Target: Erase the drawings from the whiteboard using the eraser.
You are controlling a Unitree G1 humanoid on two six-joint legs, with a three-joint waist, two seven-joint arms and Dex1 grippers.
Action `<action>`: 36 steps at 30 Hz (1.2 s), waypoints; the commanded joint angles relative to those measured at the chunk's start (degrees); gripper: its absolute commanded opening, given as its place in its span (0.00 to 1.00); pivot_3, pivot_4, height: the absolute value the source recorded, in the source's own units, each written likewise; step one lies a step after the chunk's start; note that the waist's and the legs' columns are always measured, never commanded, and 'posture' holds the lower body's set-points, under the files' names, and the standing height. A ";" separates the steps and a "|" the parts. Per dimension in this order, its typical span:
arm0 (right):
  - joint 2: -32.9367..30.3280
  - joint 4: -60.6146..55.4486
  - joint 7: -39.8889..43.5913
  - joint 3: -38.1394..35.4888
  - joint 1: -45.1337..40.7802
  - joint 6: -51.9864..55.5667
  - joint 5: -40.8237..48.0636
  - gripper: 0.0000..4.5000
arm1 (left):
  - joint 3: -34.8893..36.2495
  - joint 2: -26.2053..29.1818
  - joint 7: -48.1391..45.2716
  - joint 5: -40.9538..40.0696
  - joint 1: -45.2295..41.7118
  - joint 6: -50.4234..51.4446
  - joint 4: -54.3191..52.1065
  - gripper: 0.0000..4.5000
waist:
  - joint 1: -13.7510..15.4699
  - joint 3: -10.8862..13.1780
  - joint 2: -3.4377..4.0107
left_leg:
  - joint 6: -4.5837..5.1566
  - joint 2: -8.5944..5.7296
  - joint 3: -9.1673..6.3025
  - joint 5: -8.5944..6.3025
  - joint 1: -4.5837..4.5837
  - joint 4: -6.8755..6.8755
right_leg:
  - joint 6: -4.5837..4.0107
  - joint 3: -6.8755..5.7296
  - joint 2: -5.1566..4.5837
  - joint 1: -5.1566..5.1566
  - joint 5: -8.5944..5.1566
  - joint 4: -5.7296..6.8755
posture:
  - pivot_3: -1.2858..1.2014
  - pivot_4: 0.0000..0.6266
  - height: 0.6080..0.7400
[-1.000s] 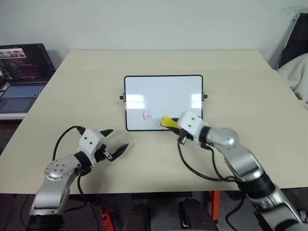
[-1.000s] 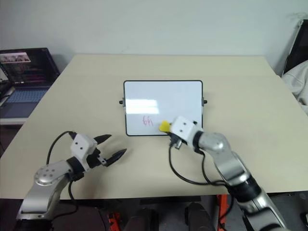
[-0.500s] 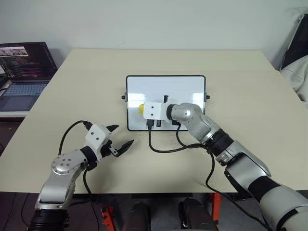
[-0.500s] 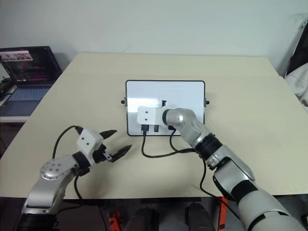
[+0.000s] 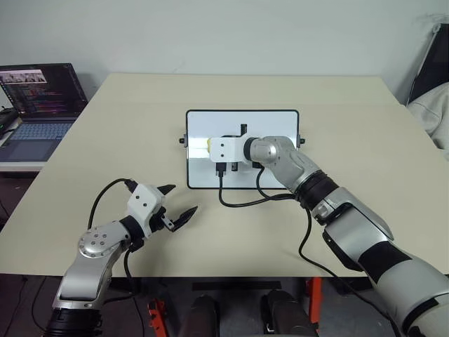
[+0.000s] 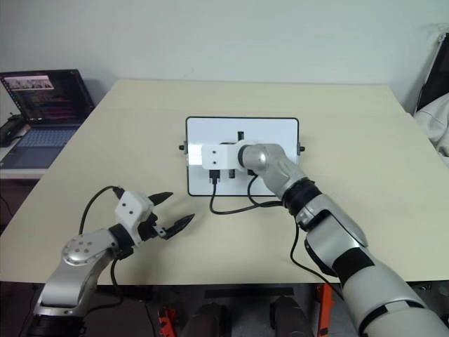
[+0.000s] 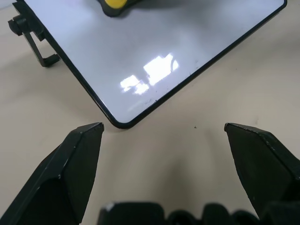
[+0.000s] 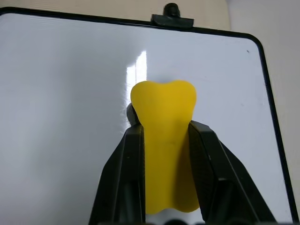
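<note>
Yellow soft block eraser [image 8: 164,154] pinched in right pincer [image 8: 165,136], tip pressed flat on glossy black-framed whiteboard [image 5: 273,123] to wipe; no drawings visible around it. Left pincer [image 5: 179,203] spread, idle on beige bench [image 5: 351,112], just off board's near corner.

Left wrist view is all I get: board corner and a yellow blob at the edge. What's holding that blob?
Observer: The right gripper, shut on the yellow eraser, over the whiteboard.
Operator: Where on the board?
Observer: Near its left side, about mid-height, seen from the head.
Operator: Any marker left?
Observer: I see no drawings on the bare parts; the arm hides some of the board.
Operator: Anything else nearby?
Observer: An open laptop beside the table, on the robot's left.
</note>
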 commanded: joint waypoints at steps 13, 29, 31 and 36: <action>-1.27 -0.47 -1.62 -1.19 2.63 -1.23 -2.56 0.21 | -0.58 -0.35 0.88 -0.26 -1.76 1.20 -2.74 1.00 | 0.24 0.00 0.04 | 0.02 0.05 -0.03 0.10 0.03 0.03 | 0.09 -0.08 0.00 0.00 0.02 0.01 | 0.52 0.24 1.00; -3.25 -70.83 4.58 -33.60 35.97 46.25 19.73 0.21 | -6.26 -1.59 -3.70 -4.47 -10.87 6.29 -7.37 1.00 | 1.11 0.02 -0.02 | -0.12 -0.04 -0.44 -0.01 -0.65 -0.03 | 0.04 -0.27 -0.05 -0.14 0.05 -0.33 | 0.52 0.24 1.00; -3.47 -78.27 2.96 -39.31 39.94 54.03 22.02 0.21 | -9.45 -1.35 -4.97 -2.12 -13.92 5.75 -6.30 1.00 | 1.00 0.04 0.01 | -0.17 -0.07 -0.45 -0.04 -0.68 -0.02 | 0.07 -0.25 -0.06 -0.15 0.04 -0.38 | 0.52 0.24 1.00; -4.62 -84.27 -3.74 -49.90 49.31 63.93 22.53 0.21 | -17.13 -5.45 -9.20 0.45 -23.08 2.06 0.72 1.00 | 0.45 0.06 0.04 | -0.17 -0.10 -0.18 -0.05 -0.65 -0.08 | 0.14 -0.29 -0.02 -0.15 -0.01 -0.42 | 0.52 0.24 1.00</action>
